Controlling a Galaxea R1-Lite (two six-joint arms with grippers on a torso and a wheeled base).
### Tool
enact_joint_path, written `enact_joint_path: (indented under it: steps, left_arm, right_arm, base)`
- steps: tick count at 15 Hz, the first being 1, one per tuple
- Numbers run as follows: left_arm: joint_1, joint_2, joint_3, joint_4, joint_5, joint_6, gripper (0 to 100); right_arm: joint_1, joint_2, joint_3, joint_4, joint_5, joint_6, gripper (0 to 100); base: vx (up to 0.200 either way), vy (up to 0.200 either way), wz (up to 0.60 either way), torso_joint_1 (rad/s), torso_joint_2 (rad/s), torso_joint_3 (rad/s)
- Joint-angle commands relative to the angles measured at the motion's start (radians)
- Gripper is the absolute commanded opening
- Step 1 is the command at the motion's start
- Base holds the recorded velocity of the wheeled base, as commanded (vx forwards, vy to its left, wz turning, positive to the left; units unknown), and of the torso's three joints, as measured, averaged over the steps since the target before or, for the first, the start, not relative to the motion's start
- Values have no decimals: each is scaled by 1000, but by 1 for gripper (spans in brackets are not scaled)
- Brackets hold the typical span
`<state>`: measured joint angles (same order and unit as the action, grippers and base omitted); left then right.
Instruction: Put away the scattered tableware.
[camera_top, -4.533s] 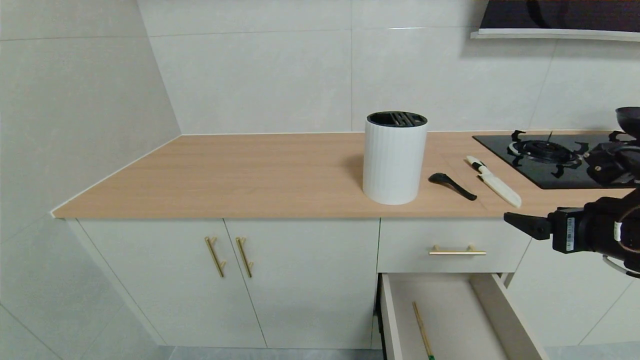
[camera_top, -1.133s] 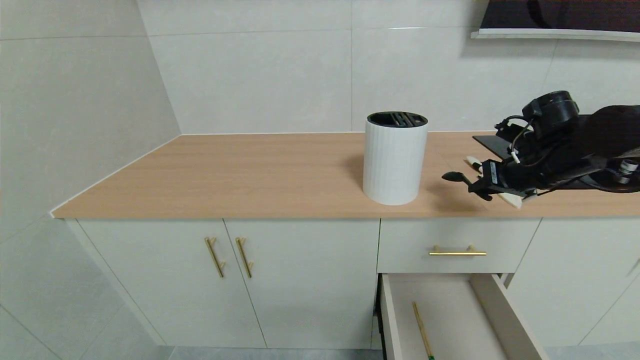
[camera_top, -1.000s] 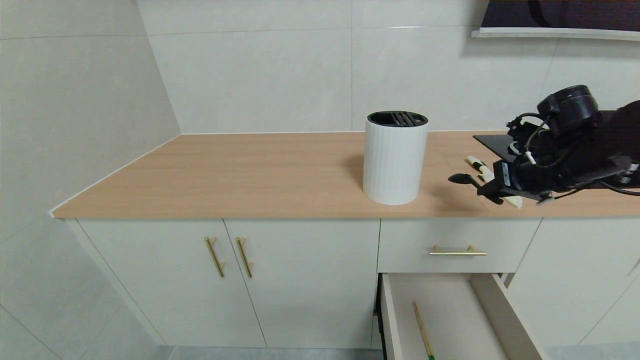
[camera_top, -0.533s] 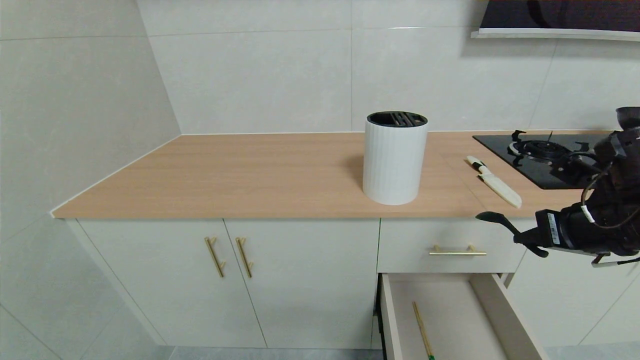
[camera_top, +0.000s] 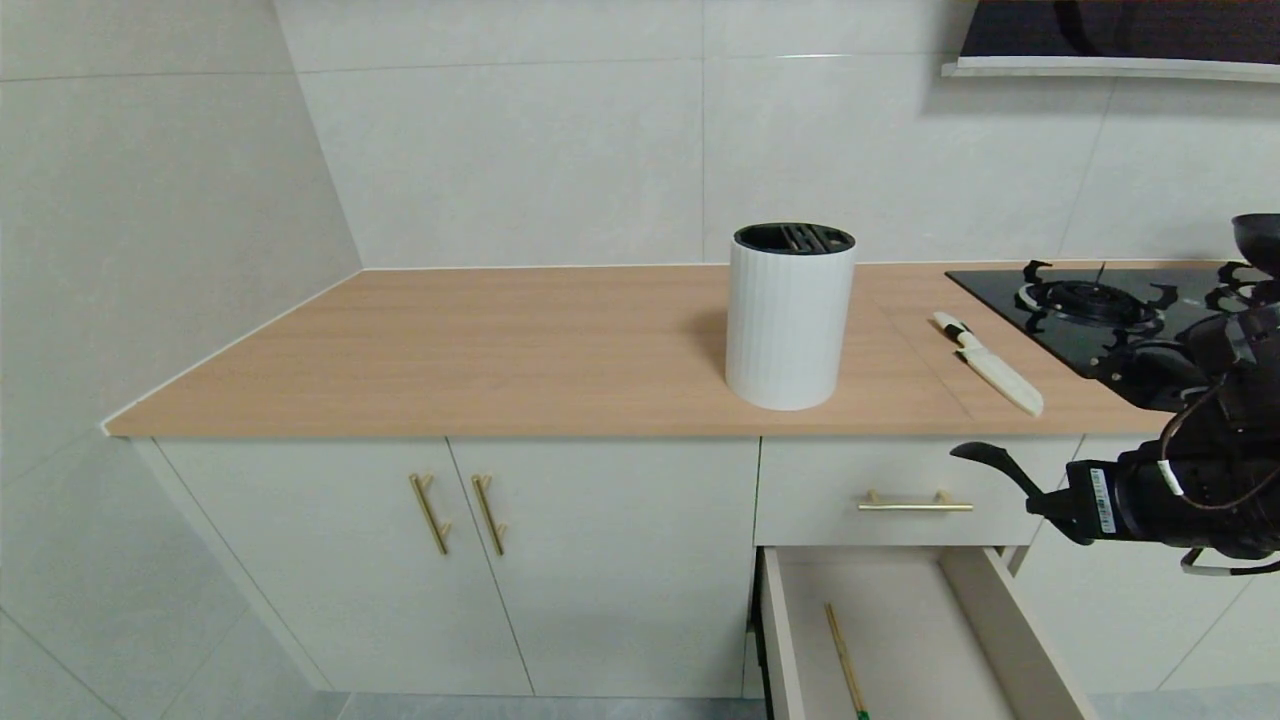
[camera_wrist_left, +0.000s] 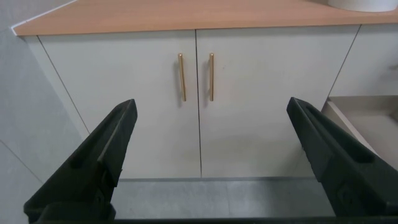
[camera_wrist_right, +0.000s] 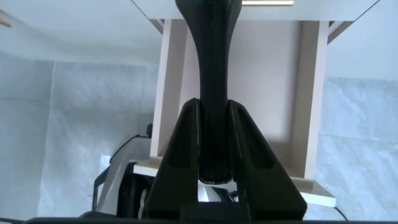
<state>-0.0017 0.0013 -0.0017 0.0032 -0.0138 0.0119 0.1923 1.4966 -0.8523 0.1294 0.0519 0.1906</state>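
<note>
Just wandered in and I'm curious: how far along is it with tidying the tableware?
Chopsticks already lie in the open drawer. The right gripper is shut on the black spoon, held in front of the cabinets above that drawer. The knife lies on the counter beside the white holder, not yet put away.

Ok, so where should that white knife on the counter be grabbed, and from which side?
Probably by the handle, at the far end of the knife, coming down from above and closing across its narrow width. It lies flat on the counter with the blade toward the front edge.
</note>
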Motion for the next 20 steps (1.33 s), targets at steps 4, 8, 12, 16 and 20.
enact_joint_path:
  steps: [4,8,12,16,20]
  left_arm:
    - [0,0,0,0,0,0,100]
    - [0,0,0,0,0,0,100]
    - [0,0,0,0,0,0,100]
    - [0,0,0,0,0,0,100]
    - [0,0,0,0,0,0,100]
  right_arm:
    - [24,44,45,-76,-37,-5,0]
    - [25,47,45,-76,-37,-5,0]
    - [25,79,45,-77,-37,-5,0]
    - [25,93,45,-77,-38,-5,0]
    - [25,100,45,-77,-38,-5,0]
  base:
    - [0,0,0,-67,148,87]
    - [0,0,0,-185,454,259]
    - [0,0,0,-187,475,279]
    - [0,0,0,-170,464,297]
    - [0,0,0,-133,450,313]
